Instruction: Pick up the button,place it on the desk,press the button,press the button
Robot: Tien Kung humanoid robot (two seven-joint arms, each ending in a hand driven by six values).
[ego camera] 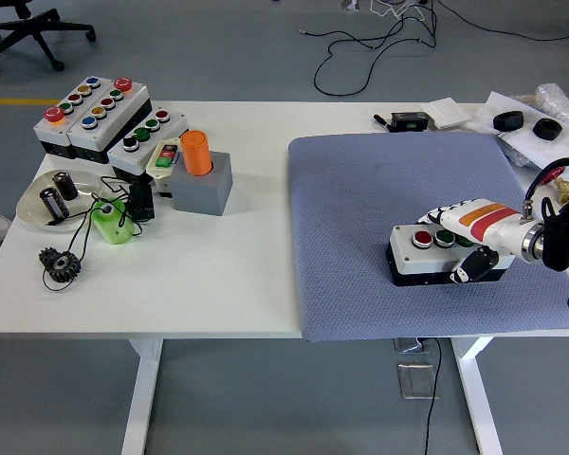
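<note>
Fingers (pixel 452 212) of the right hand (pixel 474 232) curl around the button box (pixel 434 254), gripping it from its right end, on the blue mat (pixel 379 199) that covers the right half of the white desk (pixel 218 275), its red button (pixel 422 239) facing up.

Most of the blue mat (pixel 360 190) lies bare, so the far and left parts of it are open to approach. Near its middle, the button box (pixel 434 254) sits with the right hand (pixel 467 245) wrapped around it, blocking that part. The worktop (pixel 237 275) is clear along its near left strip. Control boxes (pixel 95 116), a grey block (pixel 205 183) and a bowl (pixel 40 209) crowd the far left.
</note>
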